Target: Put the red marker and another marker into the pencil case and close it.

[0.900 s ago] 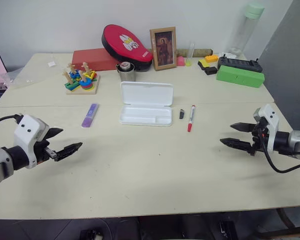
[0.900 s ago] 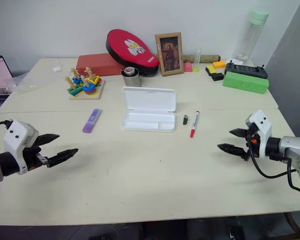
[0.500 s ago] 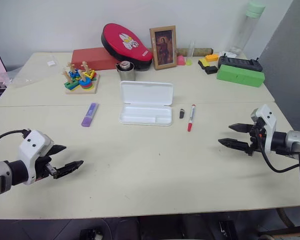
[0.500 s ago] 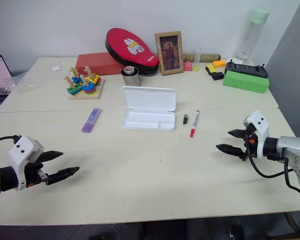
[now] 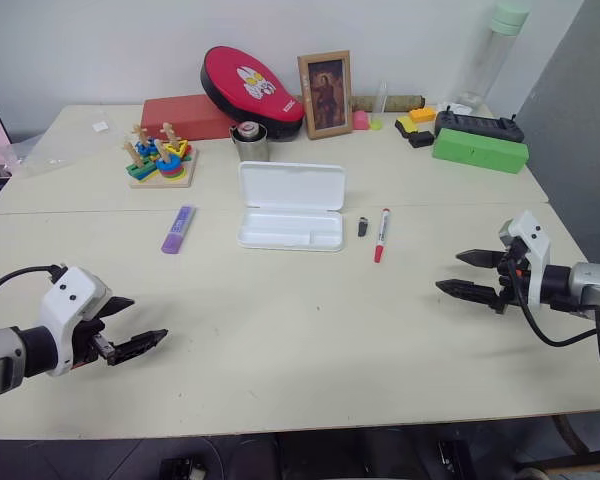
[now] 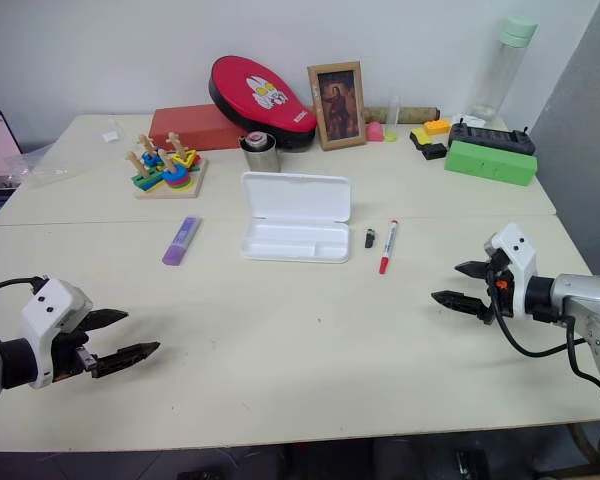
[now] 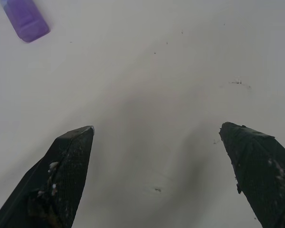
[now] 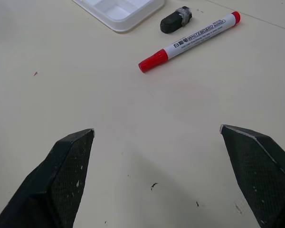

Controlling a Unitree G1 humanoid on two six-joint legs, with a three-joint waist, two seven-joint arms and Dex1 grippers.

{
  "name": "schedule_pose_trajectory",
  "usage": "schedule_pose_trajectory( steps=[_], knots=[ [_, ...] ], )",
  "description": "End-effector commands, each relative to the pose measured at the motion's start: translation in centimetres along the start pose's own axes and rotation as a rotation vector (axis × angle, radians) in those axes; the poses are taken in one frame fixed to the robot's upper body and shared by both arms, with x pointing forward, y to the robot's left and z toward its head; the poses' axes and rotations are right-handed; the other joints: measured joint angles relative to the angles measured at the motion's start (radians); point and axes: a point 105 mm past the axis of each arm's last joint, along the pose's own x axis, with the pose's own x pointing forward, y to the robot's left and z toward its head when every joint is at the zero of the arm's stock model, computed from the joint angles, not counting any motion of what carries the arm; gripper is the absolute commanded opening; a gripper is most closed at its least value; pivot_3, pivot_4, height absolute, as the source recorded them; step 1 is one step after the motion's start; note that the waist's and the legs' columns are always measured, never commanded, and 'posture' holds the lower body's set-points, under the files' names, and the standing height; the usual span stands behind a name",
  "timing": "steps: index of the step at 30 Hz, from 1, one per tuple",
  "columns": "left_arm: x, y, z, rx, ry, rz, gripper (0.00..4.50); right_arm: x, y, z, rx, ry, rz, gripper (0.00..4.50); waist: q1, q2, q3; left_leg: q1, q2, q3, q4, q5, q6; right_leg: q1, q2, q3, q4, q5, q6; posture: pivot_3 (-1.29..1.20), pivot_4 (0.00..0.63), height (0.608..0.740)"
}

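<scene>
Our left pincer (image 5: 140,322) has sunk back from the open pencil case (image 5: 291,207), both pincers spread and empty, right pincer (image 5: 467,273) facing the untouched red marker (image 5: 381,235).

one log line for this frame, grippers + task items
left gripper: open, empty | right gripper: open, empty | red marker: on table | purple marker: on table | pencil case: open, empty

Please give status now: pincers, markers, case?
Both pincers, left and right, open, empty. Red marker, purple marker on table beside open pencil case. Path clear.
</scene>
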Motion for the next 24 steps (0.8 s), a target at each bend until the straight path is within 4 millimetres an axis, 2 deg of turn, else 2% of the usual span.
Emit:
schedule_pose_trajectory(
  steps=[1, 3, 5, 8, 11, 13, 15, 19, 24],
  knots=[
    [-0.8, 0.6, 1.3, 0.031, -0.052, 0.045, 4.5, 0.3, 0.5, 1.8, -0.051, -0.042, 0.035, 4.46, 0.0, 0.0, 0.0, 0.0, 0.0, 0.0, 0.0, 0.0, 0.0, 0.0, 0.0, 0.0, 0.0, 0.0, 0.0, 0.0, 0.15, 0.74],
    [-0.2, 0.2, 1.6, 0.03, -0.072, 0.022, 4.5, 1.1, 1.1, 2.4, -0.072, -0.056, 0.076, 4.46, 0.0, 0.0, 0.0, 0.0, 0.0, 0.0, 0.0, 0.0, 0.0, 0.0, 0.0, 0.0, 0.001, 0.0, 0.0, 0.0, 0.15, 0.74],
    [1.1, -1.1, 2.5, 0.045, -0.111, -0.039, 4.5, 2.6, 2.1, 3.8, -0.1, -0.099, 0.134, 4.46, 0.0, 0.0, 0.0, 0.0, 0.0, 0.0, 0.001, 0.0, 0.0, 0.0, 0.0, 0.0, 0.001, 0.0, 0.0, 0.0, 0.15, 0.74],
    [3.8, -3.6, 4.9, 0.12, -0.218, -0.135, 4.5, 6.4, 3.9, 5.7, -0.153, -0.142, 0.227, 4.46, -0.003, 0.0, 0.0, 0.001, 0.0, 0.0, 0.001, 0.0, 0.0, 0.0, 0.0, 0.0, 0.003, 0.002, 0.003, 0.0, 0.15, 0.74],
    [6.0, -5.6, 7.5, 0.154, -0.34, -0.203, 4.5, 10.3, 5.6, 5.8, -0.242, -0.102, 0.314, 4.46, -0.003, -0.001, -0.001, 0.001, 0.0, 0.0, 0.002, 0.001, 0.0, 0.001, 0.001, 0.0, 0.004, 0.003, 0.004, 0.0, 0.15, 0.74],
    [7.1, -6.9, 8.9, 0.166, -0.399, -0.25, 4.5, 12.6, 5.9, 5.9, -0.296, -0.069, 0.337, 4.46, -0.002, -0.002, -0.001, 0.001, 0.0, -0.002, 0.002, 0.001, 0.0, 0.001, 0.002, 0.0, 0.004, 0.007, 0.0, 0.0, 0.15, 0.74],
    [7.7, -7.7, 10.1, 0.176, -0.452, -0.277, 4.5, 14.7, 6.1, 6.2, -0.33, -0.052, 0.35, 4.46, -0.001, -0.002, -0.001, -0.001, 0.0, -0.003, 0.002, 0.001, 0.0, 0.0, 0.002, -0.001, 0.004, 0.007, 0.0, 0.0, 0.15, 0.74],
    [8.0, -8.2, 11.3, 0.169, -0.51, -0.295, 4.5, 17.4, 5.4, 6.9, -0.357, -0.03, 0.333, 4.46, -0.002, -0.001, -0.001, -0.001, 0.0, -0.004, 0.002, 0.001, 0.0, 0.0, 0.002, -0.002, 0.004, 0.007, -0.001, 0.0, 0.15, 0.74],
    [7.9, -8.3, 11.7, 0.164, -0.541, -0.281, 4.5, 19.2, 4.8, 7.5, -0.37, -0.014, 0.321, 4.46, -0.003, -0.001, -0.001, -0.001, 0.0, -0.005, 0.002, 0.001, 0.0, 0.0, 0.002, -0.003, 0.004, 0.007, -0.001, 0.0, 0.15, 0.74]
  ],
)
